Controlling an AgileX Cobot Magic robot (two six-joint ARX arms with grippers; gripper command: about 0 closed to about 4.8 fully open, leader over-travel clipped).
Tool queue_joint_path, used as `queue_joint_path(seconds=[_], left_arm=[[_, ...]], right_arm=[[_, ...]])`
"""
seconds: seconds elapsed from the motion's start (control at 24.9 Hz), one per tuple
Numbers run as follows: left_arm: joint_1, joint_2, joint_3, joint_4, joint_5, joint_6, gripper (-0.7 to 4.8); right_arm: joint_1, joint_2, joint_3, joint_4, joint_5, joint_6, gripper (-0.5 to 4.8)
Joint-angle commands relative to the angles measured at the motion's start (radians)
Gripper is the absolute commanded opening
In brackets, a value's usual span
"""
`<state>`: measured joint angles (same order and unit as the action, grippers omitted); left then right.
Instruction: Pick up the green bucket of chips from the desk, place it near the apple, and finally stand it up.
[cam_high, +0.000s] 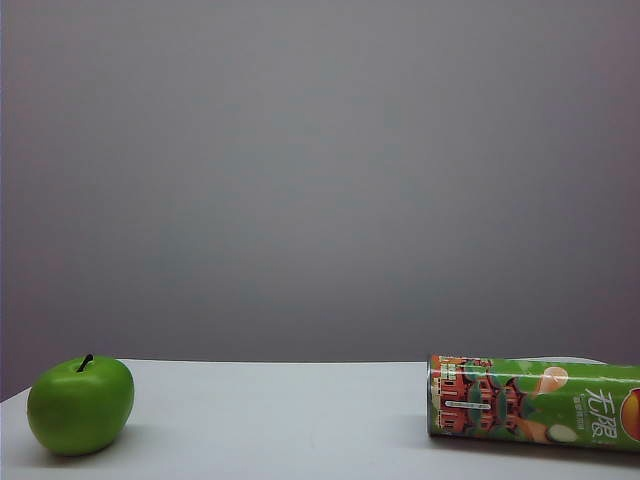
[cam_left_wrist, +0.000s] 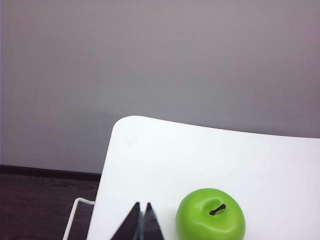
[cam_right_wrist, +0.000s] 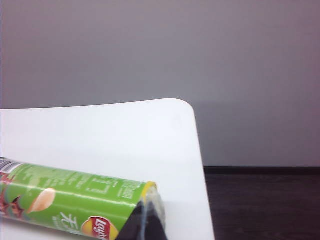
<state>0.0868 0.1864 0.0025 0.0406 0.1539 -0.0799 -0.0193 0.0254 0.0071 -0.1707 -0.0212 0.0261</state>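
Observation:
The green bucket of chips (cam_high: 535, 402) lies on its side on the white desk (cam_high: 280, 420) at the right of the exterior view, silver base toward the middle. In the right wrist view the same can (cam_right_wrist: 70, 202) lies with its yellow lid end by my right gripper (cam_right_wrist: 145, 220), whose jaws are shut with nothing between them. The apple (cam_high: 80, 404) sits at the desk's left. In the left wrist view the apple (cam_left_wrist: 210, 215) rests beside my left gripper (cam_left_wrist: 141, 220), also shut and empty. Neither gripper shows in the exterior view.
The desk's rounded far corners (cam_left_wrist: 125, 125) show in both wrist views, with dark floor (cam_right_wrist: 265, 205) beyond the edges. A white wire frame (cam_left_wrist: 75, 215) stands beside the desk's left edge. A plain grey wall fills the background.

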Motion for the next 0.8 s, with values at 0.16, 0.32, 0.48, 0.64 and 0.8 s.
queue_joint_path(seconds=[0.16, 0.32, 0.48, 0.64, 0.8], left_arm=[[0.0, 0.0, 0.003, 0.006, 0.005, -0.003, -0.05], [0.0, 0.0, 0.003, 0.005, 0.005, -0.003, -0.05], [0.0, 0.0, 0.006, 0.035, 0.059, -0.035, -0.05], [0.001, 0.009, 0.109, 0.034, 0.108, -0.102, -0.05], [0.001, 0.213, 0.359, -0.055, 0.114, -0.11, -0.05]], right_arm=[[-0.001, 0.002, -0.006, 0.01, 0.026, 0.004, -0.01], [-0.001, 0.002, -0.006, 0.009, 0.026, 0.008, -0.01], [0.0, 0.002, -0.006, 0.019, 0.026, 0.01, -0.01], [0.0, 0.002, 0.008, 0.085, 0.027, 0.041, -0.02], [0.0, 0.011, 0.067, 0.142, 0.109, 0.138, -0.02]])
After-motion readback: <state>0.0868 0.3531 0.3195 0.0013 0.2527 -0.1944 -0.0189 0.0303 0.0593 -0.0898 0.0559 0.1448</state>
